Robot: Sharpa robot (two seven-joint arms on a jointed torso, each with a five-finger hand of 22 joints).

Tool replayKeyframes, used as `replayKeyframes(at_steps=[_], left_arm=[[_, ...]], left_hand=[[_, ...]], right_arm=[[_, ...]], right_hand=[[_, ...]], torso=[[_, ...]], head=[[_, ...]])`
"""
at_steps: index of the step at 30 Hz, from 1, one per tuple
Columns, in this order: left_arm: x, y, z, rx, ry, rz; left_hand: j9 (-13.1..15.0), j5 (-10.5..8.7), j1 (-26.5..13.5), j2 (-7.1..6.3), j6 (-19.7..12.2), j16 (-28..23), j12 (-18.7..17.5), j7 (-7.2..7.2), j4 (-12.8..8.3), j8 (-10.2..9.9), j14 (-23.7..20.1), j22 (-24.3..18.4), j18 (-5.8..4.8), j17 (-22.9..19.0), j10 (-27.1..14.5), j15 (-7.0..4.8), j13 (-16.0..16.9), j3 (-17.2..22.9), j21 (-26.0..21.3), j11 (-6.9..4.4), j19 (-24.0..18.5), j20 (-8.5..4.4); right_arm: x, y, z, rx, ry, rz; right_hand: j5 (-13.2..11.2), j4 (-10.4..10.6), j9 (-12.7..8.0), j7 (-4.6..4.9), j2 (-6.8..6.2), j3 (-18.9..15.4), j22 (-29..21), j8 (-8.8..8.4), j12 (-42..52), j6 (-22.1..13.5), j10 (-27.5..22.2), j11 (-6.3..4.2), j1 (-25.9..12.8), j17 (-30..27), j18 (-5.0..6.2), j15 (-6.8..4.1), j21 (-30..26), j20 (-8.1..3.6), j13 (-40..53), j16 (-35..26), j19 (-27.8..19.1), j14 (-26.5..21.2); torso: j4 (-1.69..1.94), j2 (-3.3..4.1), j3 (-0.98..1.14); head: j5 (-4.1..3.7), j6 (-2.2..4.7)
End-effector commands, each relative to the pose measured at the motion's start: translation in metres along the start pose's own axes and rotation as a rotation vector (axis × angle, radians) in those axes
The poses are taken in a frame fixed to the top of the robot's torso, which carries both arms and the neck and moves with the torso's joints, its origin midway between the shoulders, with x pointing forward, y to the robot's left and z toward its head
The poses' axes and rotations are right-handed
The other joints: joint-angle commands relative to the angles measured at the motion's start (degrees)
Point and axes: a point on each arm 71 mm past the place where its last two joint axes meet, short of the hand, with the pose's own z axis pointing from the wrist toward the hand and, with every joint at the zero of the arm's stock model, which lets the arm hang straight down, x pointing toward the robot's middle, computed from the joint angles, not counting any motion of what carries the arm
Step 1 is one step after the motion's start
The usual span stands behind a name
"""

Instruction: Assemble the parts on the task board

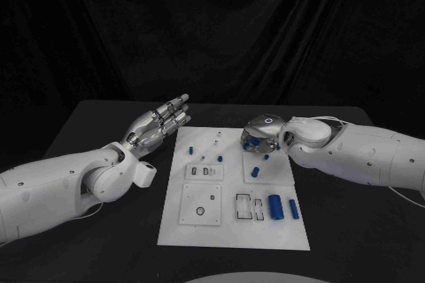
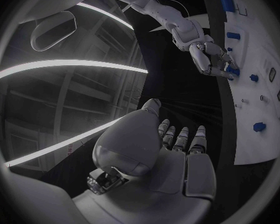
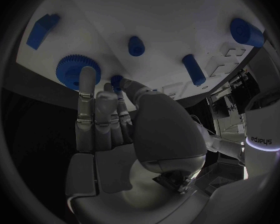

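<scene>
The white task board (image 1: 232, 231) lies in the middle of the table. My right hand (image 1: 263, 135) reaches down onto its far right part. There, thumb and a finger pinch a small blue gear (image 3: 117, 79) at the board's surface, and another fingertip touches a larger blue gear (image 3: 74, 70). Around them lie a short blue peg (image 3: 135, 46), a blue cylinder (image 3: 194, 69) and a blue block (image 3: 42, 30). My left hand (image 1: 164, 123) hovers by the board's far left corner, fingers straight and apart, holding nothing. Two blue cylinders (image 1: 274, 205) lie at the board's right edge.
Small blue pieces (image 1: 190, 150) stand on the board's far left part. Rectangular and oval recesses (image 1: 201, 210) are cut into its middle and near part. Black table surrounds the board, with a dark curtain behind.
</scene>
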Motion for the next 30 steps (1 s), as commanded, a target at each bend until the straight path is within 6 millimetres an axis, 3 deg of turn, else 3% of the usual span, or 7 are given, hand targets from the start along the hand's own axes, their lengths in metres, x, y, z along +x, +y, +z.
replayKeyframes(at_steps=[1, 9, 10, 14, 23, 26, 30], left_arm=[[0.001, 0.000, 0.000, 0.010, 0.013, -0.010], [-0.002, -0.001, -0.003, 0.005, 0.002, -0.004], [-0.002, -0.001, -0.003, 0.003, 0.000, -0.003], [-0.003, 0.000, -0.004, -0.001, -0.003, -0.001], [-0.001, 0.001, -0.001, -0.005, 0.003, -0.003], [0.000, 0.001, 0.000, -0.005, 0.007, -0.005], [0.000, 0.002, 0.002, -0.006, 0.010, -0.006]], left_hand=[[0.1, 0.20, 0.3, -0.30, 0.3, -0.2, -0.2, 0.13, -0.3, 0.2, 0.2, 0.1, 1.03, -0.1, -0.2, 0.44, -0.1, 0.3, 0.0, 0.41, -0.1, 0.48], [0.1, 0.30, 0.3, -0.30, 0.4, -0.2, -0.2, 0.17, -0.3, 0.2, 0.2, 0.1, 1.03, -0.1, -0.2, 0.49, -0.1, 0.4, 0.1, 0.45, 0.0, 0.54], [0.1, 0.30, 0.3, -0.30, 0.4, -0.2, -0.2, 0.17, -0.3, 0.2, 0.2, 0.1, 1.03, -0.1, -0.2, 0.49, -0.1, 0.4, 0.1, 0.45, 0.0, 0.54], [0.1, 0.31, 0.3, -0.32, 0.5, -0.2, -0.2, 0.18, -0.4, 0.3, 0.2, 0.1, 1.03, -0.1, -0.2, 0.50, -0.1, 0.4, 0.1, 0.47, 0.0, 0.57], [0.1, 0.31, 0.3, -0.34, 0.5, -0.2, -0.2, 0.20, -0.4, 0.3, 0.2, 0.1, 1.03, -0.1, -0.2, 0.50, -0.1, 0.4, 0.1, 0.48, 0.0, 0.58], [0.1, 0.31, 0.2, -0.34, 0.5, -0.2, -0.2, 0.21, -0.4, 0.3, 0.2, 0.1, 1.03, -0.1, -0.2, 0.49, -0.1, 0.4, 0.1, 0.49, 0.0, 0.59], [0.1, 0.31, 0.2, -0.34, 0.6, -0.2, -0.2, 0.21, -0.4, 0.3, 0.2, 0.1, 1.03, -0.1, -0.2, 0.49, -0.1, 0.4, 0.1, 0.50, -0.1, 0.59]], right_arm=[[0.004, -0.001, -0.002, 0.000, 0.006, 0.008], [-0.006, -0.004, -0.005, 0.008, -0.079, 0.050], [-0.011, -0.004, -0.005, 0.008, -0.091, 0.050], [-0.029, -0.002, 0.000, 0.008, -0.125, 0.044], [-0.052, 0.007, 0.024, 0.007, -0.164, 0.033], [-0.053, 0.009, 0.033, 0.016, -0.161, 0.048], [-0.053, 0.009, 0.043, 0.028, -0.149, 0.054]], right_hand=[[0.6, -0.2, 0.9, -0.16, 0.32, 0.4, 1.1, 0.89, 0.1, 1.6, 1.5, -0.30, 1.1, 0.3, 0.39, -0.25, 0.9, -0.04, 0.2, 0.1, -0.2, -0.1], [0.8, -0.7, 2.4, -0.34, 0.88, 0.0, 4.0, 2.12, 0.7, 4.1, 4.6, -0.72, 1.8, 1.1, 0.06, -0.58, 3.2, -0.36, 0.3, 0.7, 0.5, 0.6], [0.2, -0.6, 2.9, -0.13, 0.98, -0.3, 5.4, 2.48, 0.9, 4.9, 5.7, -0.74, 1.9, 1.8, -0.33, -0.03, 4.4, -0.16, 0.4, 1.3, 1.1, 1.0], [-0.7, -0.6, 3.2, -0.07, 1.04, -0.5, 5.7, 2.46, 0.7, 5.0, 6.1, -0.64, 2.0, 1.7, -0.34, 0.20, 4.5, 0.07, 0.2, 1.2, 1.0, 1.1], [-2.6, -0.4, 3.8, -0.20, 1.20, -1.1, 8.1, 2.27, 0.0, 5.0, 6.5, -0.72, 2.0, 3.8, -0.52, -0.12, 6.5, -0.01, 0.0, 3.2, 2.0, 2.0], [-2.7, -0.5, 3.9, -0.18, 1.16, -1.1, 8.2, 2.21, -0.1, 4.9, 6.5, -0.77, 2.1, 4.0, -0.54, 0.00, 6.5, 0.02, 0.0, 3.3, 2.0, 2.0], [-2.8, -0.4, 3.9, 0.02, 1.08, -1.2, 8.6, 1.94, -0.3, 4.6, 6.5, -0.59, 2.0, 4.3, -0.67, 0.35, 6.7, 0.22, 0.0, 3.5, 2.1, 2.1]], torso=[[0.04, -0.06, 0.02], [0.03, -0.08, 0.02], [0.03, -0.08, 0.02], [0.08, -0.09, 0.03], [0.12, -0.12, -0.08], [0.00, -0.11, -0.04], [0.15, -0.04, 0.03]], head=[[0.30, -0.10], [1.15, -0.45], [1.22, -0.47], [1.24, -0.54], [1.72, -0.58], [1.96, -0.68], [1.73, -0.81]])
